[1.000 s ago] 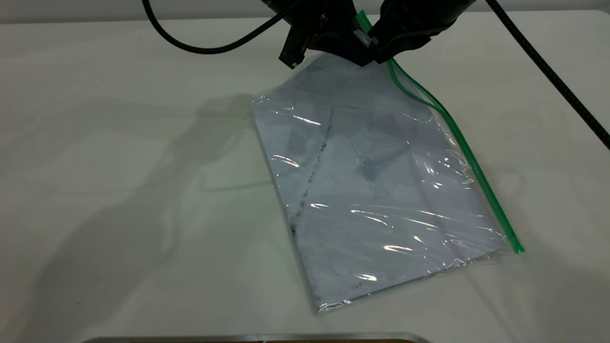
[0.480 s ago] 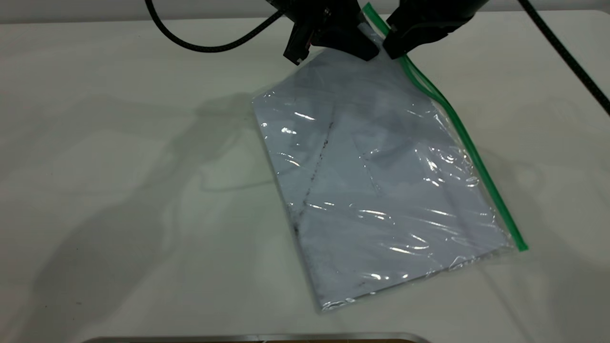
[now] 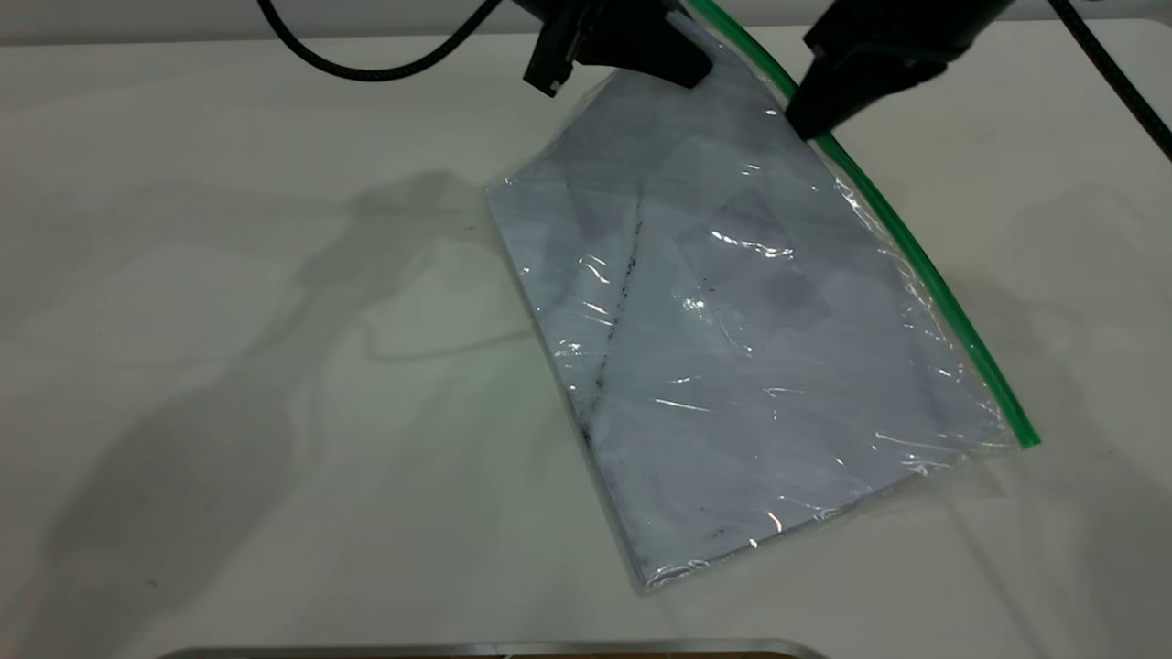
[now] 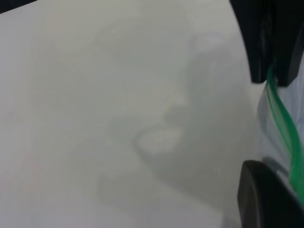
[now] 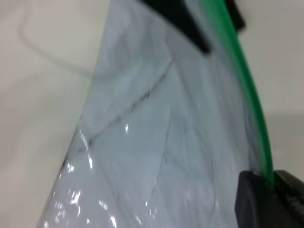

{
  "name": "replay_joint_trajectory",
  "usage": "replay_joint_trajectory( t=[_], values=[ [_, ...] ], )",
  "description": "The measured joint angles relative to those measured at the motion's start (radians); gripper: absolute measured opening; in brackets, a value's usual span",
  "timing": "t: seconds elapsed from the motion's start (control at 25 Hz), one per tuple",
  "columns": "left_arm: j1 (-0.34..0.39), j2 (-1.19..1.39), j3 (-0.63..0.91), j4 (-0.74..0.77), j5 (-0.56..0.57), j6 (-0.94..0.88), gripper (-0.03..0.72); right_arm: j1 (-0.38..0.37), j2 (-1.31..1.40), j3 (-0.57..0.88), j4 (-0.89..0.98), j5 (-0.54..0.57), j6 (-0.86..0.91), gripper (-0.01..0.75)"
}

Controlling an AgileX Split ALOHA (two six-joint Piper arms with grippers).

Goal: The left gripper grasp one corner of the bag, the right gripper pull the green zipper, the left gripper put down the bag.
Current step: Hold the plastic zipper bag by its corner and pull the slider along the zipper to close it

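The clear bag (image 3: pixel 732 348) lies slanted on the white table, its far end lifted. My left gripper (image 3: pixel 682 64) at the top of the exterior view is shut on the corner of the bag (image 3: pixel 719 55), where the green zipper (image 3: pixel 925 275) ends. My right gripper (image 3: pixel 806 124) is shut on the green zipper a short way down from that corner. In the right wrist view my right gripper (image 5: pixel 271 187) pinches the green strip (image 5: pixel 247 90), with the left claw (image 5: pixel 185 21) farther off. In the left wrist view the strip (image 4: pixel 285 123) runs from the right gripper's fingers (image 4: pixel 259 42) toward my own jaw.
The white table (image 3: pixel 229 366) spreads out left of the bag. A black braided cable (image 3: pixel 366 69) hangs at the top left and another (image 3: pixel 1122 82) at the top right. A metal edge (image 3: pixel 494 650) runs along the front.
My right gripper has slid along the green zipper, away from the left gripper and to the right. The bag's far end is lifted higher and its near green tip has shifted right.
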Motion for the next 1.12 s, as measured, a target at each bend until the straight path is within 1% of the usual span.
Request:
replay_joint_trajectory(
  t=[0.12, 0.24, 0.52, 0.64, 0.8, 0.92, 1.12],
  values=[
    [0.018, -0.001, 0.0, 0.008, -0.004, -0.013, 0.053, -0.011, 0.004, -0.001, -0.087, 0.057, 0.062, 0.03],
    [0.038, -0.003, 0.0, 0.037, -0.032, -0.056, 0.053, -0.019, 0.005, -0.001, -0.181, 0.111, 0.142, 0.03],
    [0.051, -0.003, 0.0, 0.201, -0.091, -0.205, 0.053, -0.019, 0.005, -0.001, -0.377, 0.215, 0.317, 0.031],
    [0.051, -0.003, 0.0, 0.287, -0.098, -0.253, 0.053, -0.019, 0.005, -0.001, -0.428, 0.245, 0.365, 0.033],
    [0.052, -0.003, 0.0, 0.361, -0.099, -0.312, 0.053, -0.019, 0.005, -0.001, -0.478, 0.281, 0.414, 0.033],
    [0.052, -0.003, 0.0, 0.393, -0.095, -0.34, 0.053, -0.019, 0.005, -0.002, -0.498, 0.294, 0.448, 0.033],
    [0.051, -0.003, 0.0, 0.395, -0.085, -0.352, 0.053, -0.019, 0.005, -0.004, -0.525, 0.3, 0.483, 0.036]
  ],
)
